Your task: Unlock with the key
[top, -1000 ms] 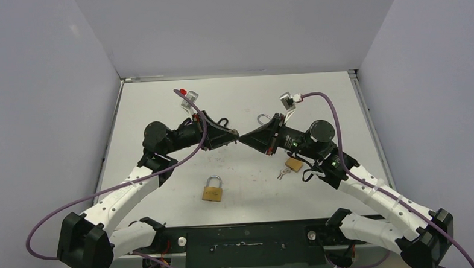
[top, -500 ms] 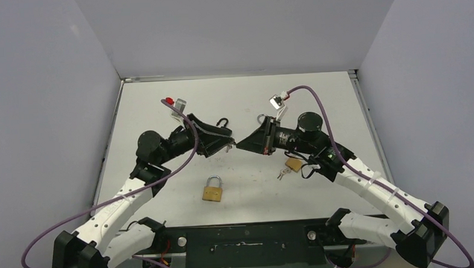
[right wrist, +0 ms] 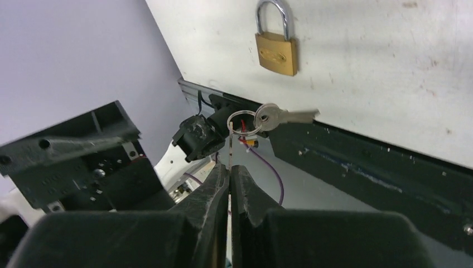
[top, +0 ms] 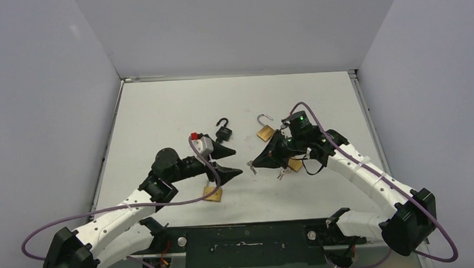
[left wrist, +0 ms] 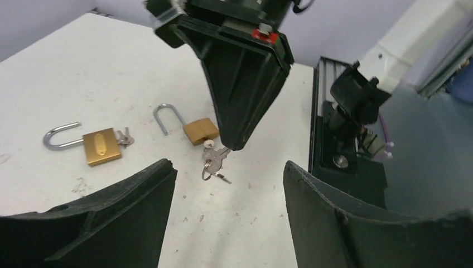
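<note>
Operator: jaws first, how do they stand?

Observer: The right gripper (right wrist: 230,167) is pinched tight on one key of the key bunch (right wrist: 266,118), held edge-on between the fingers. The ring and a second key dangle off the tip. The left gripper (left wrist: 228,168) stands wide apart with nothing in it, facing the right gripper's tip.

Operator: And the lock?

Observer: The shut brass padlock (right wrist: 276,49) lies flat on the table (top: 161,107) near the front rail, shackle seated. In the top view it sits just under the left gripper, partly hidden. Farther back, the black padlock (top: 224,132) and two brass ones, both with keys at them, have their shackles sprung.

Operator: So which step?

Observer: I'd say key in hand, lock not yet engaged. Next, the left jaws should close on the keys and take them over, then the right lets go. I cannot tell which end of the key is free, so a regrip may be needed
</note>
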Tool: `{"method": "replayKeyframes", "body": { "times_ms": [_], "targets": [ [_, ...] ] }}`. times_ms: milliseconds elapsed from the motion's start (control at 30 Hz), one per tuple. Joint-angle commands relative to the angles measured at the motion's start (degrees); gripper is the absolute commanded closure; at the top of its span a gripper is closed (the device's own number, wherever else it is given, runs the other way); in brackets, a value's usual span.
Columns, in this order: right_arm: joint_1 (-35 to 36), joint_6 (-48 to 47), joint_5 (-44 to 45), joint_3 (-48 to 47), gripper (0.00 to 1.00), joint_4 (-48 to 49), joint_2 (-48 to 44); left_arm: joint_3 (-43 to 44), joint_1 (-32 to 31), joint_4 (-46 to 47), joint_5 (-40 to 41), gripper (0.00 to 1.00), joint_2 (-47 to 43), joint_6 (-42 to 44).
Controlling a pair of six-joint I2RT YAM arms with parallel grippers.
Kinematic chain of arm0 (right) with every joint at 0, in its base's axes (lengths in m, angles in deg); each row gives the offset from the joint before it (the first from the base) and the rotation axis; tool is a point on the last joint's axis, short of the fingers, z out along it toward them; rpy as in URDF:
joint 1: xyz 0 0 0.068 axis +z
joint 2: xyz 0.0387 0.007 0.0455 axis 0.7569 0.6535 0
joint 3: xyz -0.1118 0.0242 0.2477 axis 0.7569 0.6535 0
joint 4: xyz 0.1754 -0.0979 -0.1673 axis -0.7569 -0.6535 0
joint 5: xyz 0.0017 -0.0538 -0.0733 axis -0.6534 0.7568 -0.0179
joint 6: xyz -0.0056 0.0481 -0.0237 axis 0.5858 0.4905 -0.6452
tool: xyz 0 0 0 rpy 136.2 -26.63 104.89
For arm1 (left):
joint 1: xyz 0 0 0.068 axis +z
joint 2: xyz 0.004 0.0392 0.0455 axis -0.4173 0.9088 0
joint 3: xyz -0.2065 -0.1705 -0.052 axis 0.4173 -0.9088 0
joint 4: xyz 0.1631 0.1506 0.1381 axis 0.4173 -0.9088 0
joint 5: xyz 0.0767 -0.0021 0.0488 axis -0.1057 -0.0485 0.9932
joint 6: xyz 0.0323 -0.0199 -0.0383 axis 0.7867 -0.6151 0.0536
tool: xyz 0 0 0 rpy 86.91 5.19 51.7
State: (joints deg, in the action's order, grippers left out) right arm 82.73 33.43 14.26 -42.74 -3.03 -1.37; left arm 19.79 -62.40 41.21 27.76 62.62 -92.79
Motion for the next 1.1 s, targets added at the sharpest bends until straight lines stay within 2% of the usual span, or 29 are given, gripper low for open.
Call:
{"method": "replayKeyframes", "body": {
  "times_ms": [0,167,333,600,633,900,967,1000,1067],
  "targets": [
    [-0.05,7.01,-3.65,-1.90,1.00,-7.01,0.00,-0.16,-6.64,2.72,0.28,0.33,3.98,15.85],
    [-0.14,7.96,-3.21,-3.43,1.00,-13.28,0.18,1.52,-12.06,3.24,3.68,0.35,8.92,23.41],
    [-0.05,9.62,-3.81,-3.78,1.00,-13.97,0.17,3.39,-12.98,2.17,3.48,0.46,12.83,28.27],
    [-0.14,12.51,-5.39,-2.88,1.00,-11.71,0.13,7.42,-13.78,2.08,3.65,0.51,17.39,33.01],
    [-0.14,12.80,-5.52,-2.84,1.00,-11.45,0.24,7.89,-13.99,2.08,3.60,0.54,17.88,33.34],
    [-1.01,14.76,-6.18,-1.87,1.00,-8.71,-0.35,9.08,-14.65,0.84,3.58,0.98,19.94,33.73],
    [-1.22,15.43,-6.60,-1.21,1.00,-7.04,-0.78,8.61,-14.65,2.08,4.28,1.00,19.93,32.26],
    [-1.37,15.62,-6.82,-0.79,0.94,-5.95,-1.11,8.29,-14.66,3.04,4.78,1.00,19.90,30.96],
    [-2.04,15.07,-6.39,-0.48,0.66,-3.81,-1.98,7.60,-14.65,5.28,5.63,1.00,19.75,27.81]
  ]
}}
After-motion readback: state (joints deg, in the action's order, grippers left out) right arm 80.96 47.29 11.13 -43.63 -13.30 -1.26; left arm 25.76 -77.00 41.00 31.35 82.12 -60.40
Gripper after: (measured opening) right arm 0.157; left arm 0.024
